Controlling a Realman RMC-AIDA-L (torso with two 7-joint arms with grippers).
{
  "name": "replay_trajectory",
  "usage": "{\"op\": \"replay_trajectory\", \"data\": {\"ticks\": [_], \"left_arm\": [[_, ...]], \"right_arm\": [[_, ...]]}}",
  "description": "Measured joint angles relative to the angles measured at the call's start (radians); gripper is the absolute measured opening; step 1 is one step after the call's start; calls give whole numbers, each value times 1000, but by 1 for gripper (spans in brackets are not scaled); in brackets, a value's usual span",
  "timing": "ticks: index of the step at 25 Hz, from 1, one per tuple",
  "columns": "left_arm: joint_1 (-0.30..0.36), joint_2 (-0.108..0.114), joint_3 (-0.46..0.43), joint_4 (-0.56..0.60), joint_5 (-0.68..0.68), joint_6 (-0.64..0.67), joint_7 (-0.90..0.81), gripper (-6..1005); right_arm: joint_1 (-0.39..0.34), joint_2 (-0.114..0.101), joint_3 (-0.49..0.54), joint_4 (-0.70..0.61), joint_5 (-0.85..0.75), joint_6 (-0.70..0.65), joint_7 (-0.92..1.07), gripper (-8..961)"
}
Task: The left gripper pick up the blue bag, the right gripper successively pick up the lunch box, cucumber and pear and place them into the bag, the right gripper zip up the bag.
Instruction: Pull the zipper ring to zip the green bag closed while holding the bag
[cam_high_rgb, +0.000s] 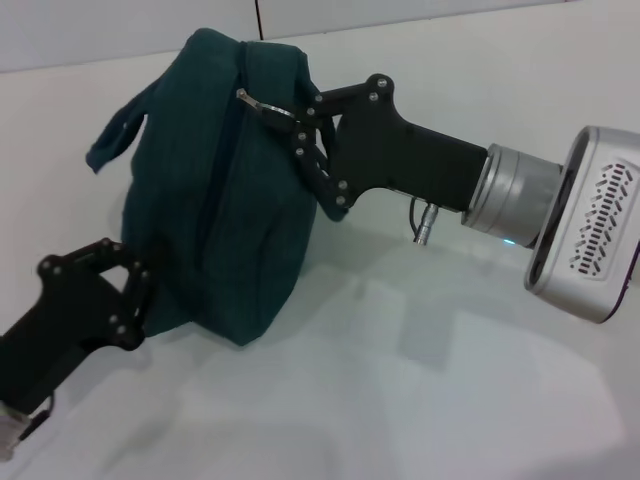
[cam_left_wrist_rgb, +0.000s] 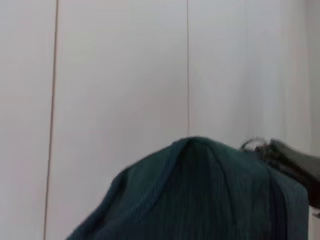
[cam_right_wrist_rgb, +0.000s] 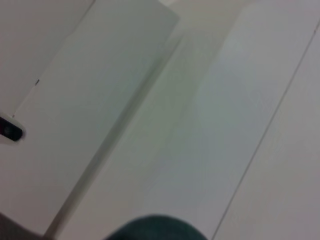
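Left gripper (cam_high_rgb: 135, 290) sits nearest, at the near-left of the bench (cam_high_rgb: 420, 400), jaws clamped on the lower left side of the blue bag (cam_high_rgb: 225, 190) and holding it up on its side. Bag fabric is dark teal, bulging; carry strap (cam_high_rgb: 115, 135) loops off its far-left end. Zip line runs up the face of the bag from near to far, and it looks closed along all the length that shows.

Right gripper (cam_high_rgb: 300, 115) reaches in from the right, beyond the left one, its jaws pinched on the metal zip pull (cam_high_rgb: 262, 104) at the far top end of the bag. Pull lies straight ahead of the jaws, already between them; the zip's long axis runs away from the pull, down toward the left gripper. Right arm is plainly the nearer one to the pull.

Lunch box, cucumber and pear are not visible anywhere; judging by the bulge and the closed zip, they are probably inside, though nothing shows it directly. Judgement: task is at the end of the zipping step, little or no travel left on the slider.

Left wrist view shows the bag top (cam_left_wrist_rgb: 195, 190) with the right gripper's tip at its far edge. Right wrist view shows mostly white wall panels and a sliver of bag (cam_right_wrist_rgb: 155, 227).
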Motion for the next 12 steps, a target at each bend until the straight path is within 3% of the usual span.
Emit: {"op": "replay_trajectory", "data": {"ticks": [6,12], "left_arm": [[-17,-21,5,-22,8,-39,-44,104],[32,-40,-7,-2,-4,-22,-39,183]], "right_arm": [[0,0,-19,-26,1,4,-16,9],[8,0,-24,-27,2,3,-23,12]]}}
